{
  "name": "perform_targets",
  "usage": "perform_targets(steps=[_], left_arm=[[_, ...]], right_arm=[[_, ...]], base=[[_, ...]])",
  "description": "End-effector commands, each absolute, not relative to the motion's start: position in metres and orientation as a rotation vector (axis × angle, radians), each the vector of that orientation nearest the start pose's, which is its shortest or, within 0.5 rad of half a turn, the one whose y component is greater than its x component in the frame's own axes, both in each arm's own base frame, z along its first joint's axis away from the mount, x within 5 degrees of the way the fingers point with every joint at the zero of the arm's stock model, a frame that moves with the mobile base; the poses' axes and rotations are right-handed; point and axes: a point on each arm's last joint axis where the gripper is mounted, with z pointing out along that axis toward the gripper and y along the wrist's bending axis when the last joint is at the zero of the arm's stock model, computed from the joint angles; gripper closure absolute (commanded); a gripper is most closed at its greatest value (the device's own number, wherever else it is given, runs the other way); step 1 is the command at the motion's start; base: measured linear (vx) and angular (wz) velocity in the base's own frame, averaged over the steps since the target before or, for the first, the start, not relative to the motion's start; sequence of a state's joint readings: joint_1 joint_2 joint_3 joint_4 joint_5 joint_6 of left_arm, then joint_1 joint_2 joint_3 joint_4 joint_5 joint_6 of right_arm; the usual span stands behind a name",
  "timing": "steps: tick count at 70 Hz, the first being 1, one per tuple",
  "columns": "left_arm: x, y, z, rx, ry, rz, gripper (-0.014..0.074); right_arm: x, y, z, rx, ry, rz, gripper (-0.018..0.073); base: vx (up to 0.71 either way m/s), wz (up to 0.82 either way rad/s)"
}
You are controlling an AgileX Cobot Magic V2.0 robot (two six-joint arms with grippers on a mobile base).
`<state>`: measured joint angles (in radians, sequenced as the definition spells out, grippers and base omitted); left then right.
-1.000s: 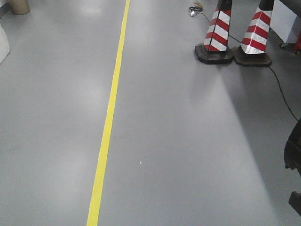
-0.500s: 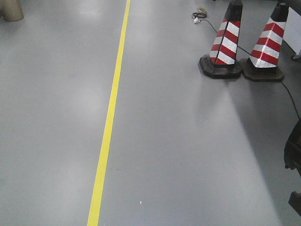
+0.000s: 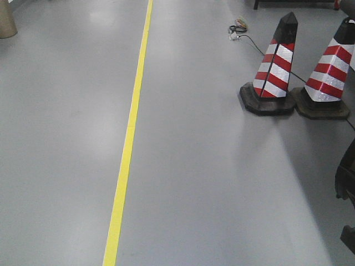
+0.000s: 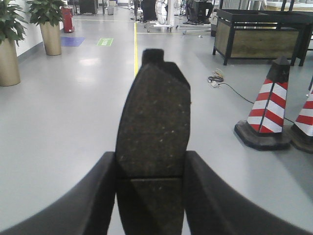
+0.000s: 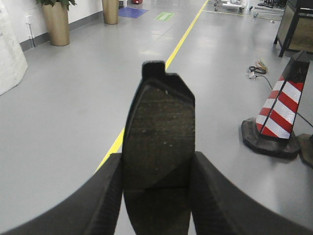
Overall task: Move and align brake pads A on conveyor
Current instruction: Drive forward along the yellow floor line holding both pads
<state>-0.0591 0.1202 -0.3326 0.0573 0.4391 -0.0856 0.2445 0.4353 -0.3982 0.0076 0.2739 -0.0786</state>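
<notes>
My left gripper (image 4: 151, 181) is shut on a dark grey brake pad A (image 4: 154, 122), which stands on end between the two black fingers (image 4: 98, 196), its groove level with the fingertips. In the right wrist view my right gripper (image 5: 157, 181) is shut on a second brake pad A (image 5: 159, 132), held the same way, upright with a small tab at the top. Both pads hang above grey floor. The conveyor is out of view in every frame. The front view shows only a dark part of the right gripper at its right edge.
A yellow floor line (image 3: 130, 133) runs straight ahead. Two red-and-white cones (image 3: 274, 69) (image 3: 330, 72) stand at the right, with a black cable (image 3: 249, 39) behind them. Potted plants (image 4: 49, 24) line the left wall; a dark wooden bench (image 4: 259, 34) stands far right.
In the front view the cones and cable have slid down and to the right, and the tan object at top left has slid down and to the left. The base is moving.
</notes>
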Motion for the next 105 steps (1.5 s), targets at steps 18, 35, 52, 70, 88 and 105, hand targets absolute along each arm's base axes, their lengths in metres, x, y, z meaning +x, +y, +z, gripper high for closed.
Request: perform_targets(steps=[18, 35, 52, 70, 88, 105], left_arm=[[0.0484, -0.0012, 0.2939, 0.007, 1.602, -0.058, 0.0450], [0.0484, -0.0012, 0.2939, 0.007, 1.602, -0.058, 0.0450], [0.0484, -0.0012, 0.2940, 0.008, 1.601, -0.058, 0.0450], [0.0484, -0.0012, 0.2939, 0.007, 1.602, -0.058, 0.0450], [0.0484, -0.0012, 0.2939, 0.007, 1.602, -0.058, 0.0450], [0.0484, -0.0012, 0.2939, 0.007, 1.602, -0.058, 0.0450]], right_arm=[[0.0961, 0.0239, 0.3105, -0.268, 1.647, 0.124, 0.0563], [0.0961, 0.0239, 0.3105, -0.268, 1.647, 0.124, 0.0563], [0.0961, 0.0239, 0.3105, -0.268, 1.647, 0.124, 0.0563], [0.0961, 0.0239, 0.3105, -0.268, 1.647, 0.124, 0.0563], [0.0961, 0.0239, 0.3105, -0.268, 1.647, 0.124, 0.0563], [0.0961, 0.0239, 0.3105, -0.268, 1.647, 0.124, 0.0563]], base=[[0.58, -0.03], [0.55, -0.03], [0.54, -0.03], [0.51, -0.03], [0.49, -0.01], [0.47, -0.01]])
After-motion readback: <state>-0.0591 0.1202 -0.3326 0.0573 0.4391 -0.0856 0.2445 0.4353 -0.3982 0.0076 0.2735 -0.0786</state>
